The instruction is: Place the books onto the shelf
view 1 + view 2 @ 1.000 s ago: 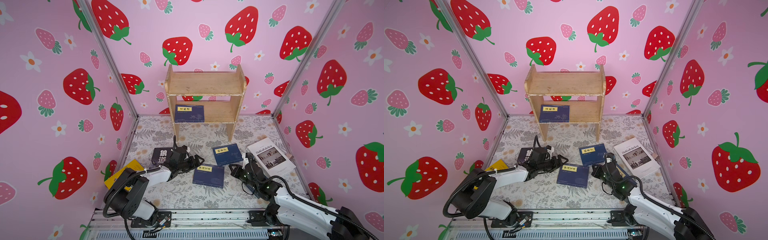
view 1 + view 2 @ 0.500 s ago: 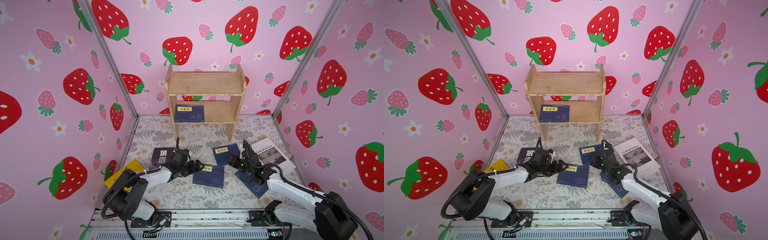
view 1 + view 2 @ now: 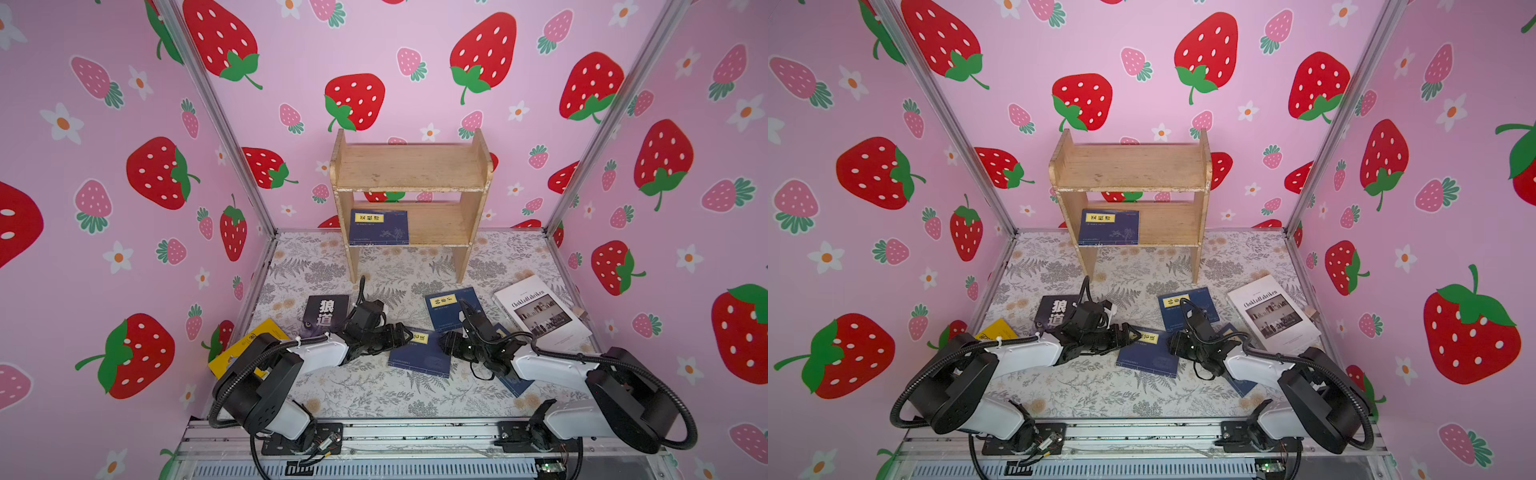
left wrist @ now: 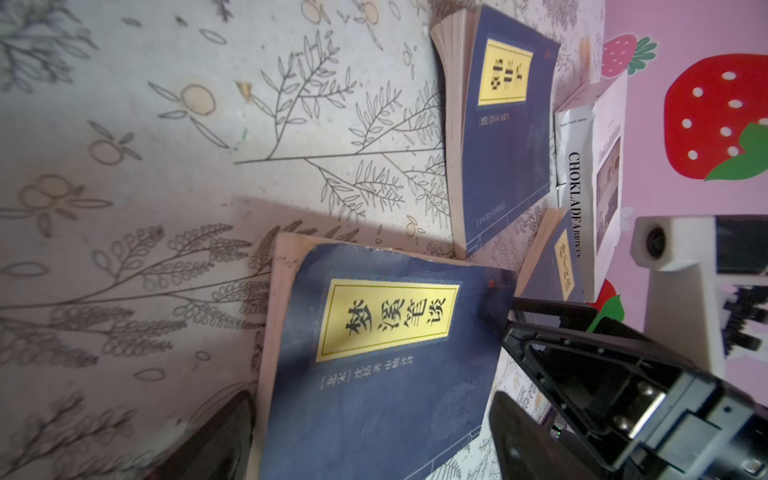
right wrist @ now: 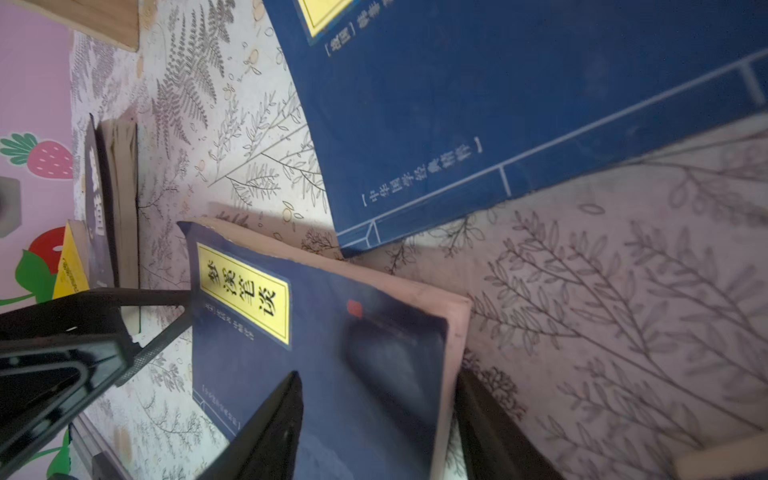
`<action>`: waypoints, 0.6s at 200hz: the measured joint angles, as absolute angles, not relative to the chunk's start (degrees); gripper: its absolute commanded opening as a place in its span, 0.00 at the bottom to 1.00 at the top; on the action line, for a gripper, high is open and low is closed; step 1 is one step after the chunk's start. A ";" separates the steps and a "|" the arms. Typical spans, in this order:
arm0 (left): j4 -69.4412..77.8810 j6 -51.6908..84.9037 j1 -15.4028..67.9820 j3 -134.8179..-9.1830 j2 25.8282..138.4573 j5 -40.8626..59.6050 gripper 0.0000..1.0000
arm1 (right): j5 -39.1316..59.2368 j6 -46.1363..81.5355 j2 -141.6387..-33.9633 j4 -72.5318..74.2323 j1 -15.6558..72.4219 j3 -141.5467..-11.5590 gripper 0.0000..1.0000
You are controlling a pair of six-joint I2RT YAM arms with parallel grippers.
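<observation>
The light-wood shelf (image 3: 411, 166) (image 3: 1129, 166) stands at the back, with one navy book (image 3: 378, 226) flat on its lower tier. On the mat lie a black book (image 3: 326, 313), a yellow book (image 3: 259, 334), the white Chokladfabriken book (image 3: 540, 316), a navy book (image 3: 449, 305), another navy book (image 3: 515, 384) under my right arm, and a central navy book (image 3: 422, 355) (image 4: 374, 374) (image 5: 332, 353). My left gripper (image 3: 409, 334) (image 4: 370, 449) is open, its fingers straddling that central book. My right gripper (image 3: 446, 349) (image 5: 382, 432) is open at the book's opposite end, one finger over the cover.
Pink strawberry walls with metal corner posts (image 3: 216, 120) close in the floral mat (image 3: 374, 395) on three sides. A metal rail (image 3: 415, 436) carrying both arm bases runs along the front. The two grippers face each other closely over the central book.
My right gripper went from shut to open and swung left onto the central navy book. The left gripper crept slightly toward that same book and stayed open.
</observation>
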State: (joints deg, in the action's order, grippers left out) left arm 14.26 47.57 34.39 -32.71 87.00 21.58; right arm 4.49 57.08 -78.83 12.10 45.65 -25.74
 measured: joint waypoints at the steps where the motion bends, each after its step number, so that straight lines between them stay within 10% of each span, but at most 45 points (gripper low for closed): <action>1: 14.48 47.70 34.39 -32.71 87.09 21.58 0.90 | 4.54 57.01 -79.00 12.38 45.65 -25.74 0.59; 53: 21.04 50.02 34.28 -33.26 90.54 21.17 0.90 | 5.78 57.28 -80.90 17.23 45.36 -24.40 0.24; 120: 22.17 50.83 34.09 -35.44 92.95 20.38 0.90 | 5.10 57.98 -72.20 16.36 45.82 -22.41 0.05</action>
